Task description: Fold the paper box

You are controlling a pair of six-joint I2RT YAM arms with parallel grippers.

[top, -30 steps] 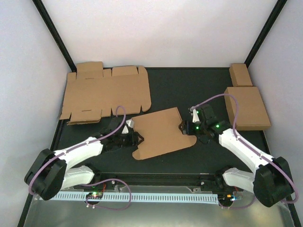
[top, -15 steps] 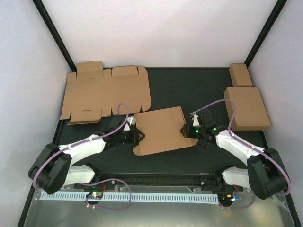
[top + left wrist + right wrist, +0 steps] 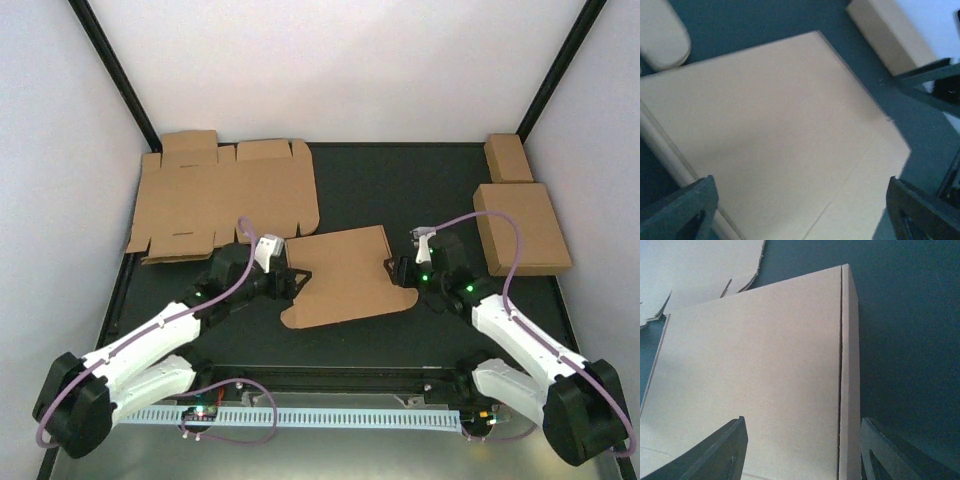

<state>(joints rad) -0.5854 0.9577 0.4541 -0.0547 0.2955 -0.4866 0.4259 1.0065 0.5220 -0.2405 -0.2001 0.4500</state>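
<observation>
The paper box (image 3: pixel 340 275) lies partly folded at the middle of the black mat, a flat brown panel with a rounded tab at its right end. My left gripper (image 3: pixel 296 281) is at its left edge, jaws wide open. In the left wrist view (image 3: pixel 802 215) the panel (image 3: pixel 770 130) fills the space between the fingers (image 3: pixel 685 207). My right gripper (image 3: pixel 402 271) is at the box's right edge, also open. In the right wrist view (image 3: pixel 802 452) it sits over the panel (image 3: pixel 755 370), with a narrow folded strip (image 3: pixel 850 365) along the panel's right side.
Flat brown die-cut sheets (image 3: pixel 225 195) lie at the back left and show in the right wrist view (image 3: pixel 695 265). A folded squarish box (image 3: pixel 522 228) and a small oblong box (image 3: pixel 508 157) stand at the right. The mat's edges meet white walls.
The box has turned only slightly and still lies tilted on the table. My left gripper has lifted and moved a little toward the back. My right gripper has stayed nearly in place.
</observation>
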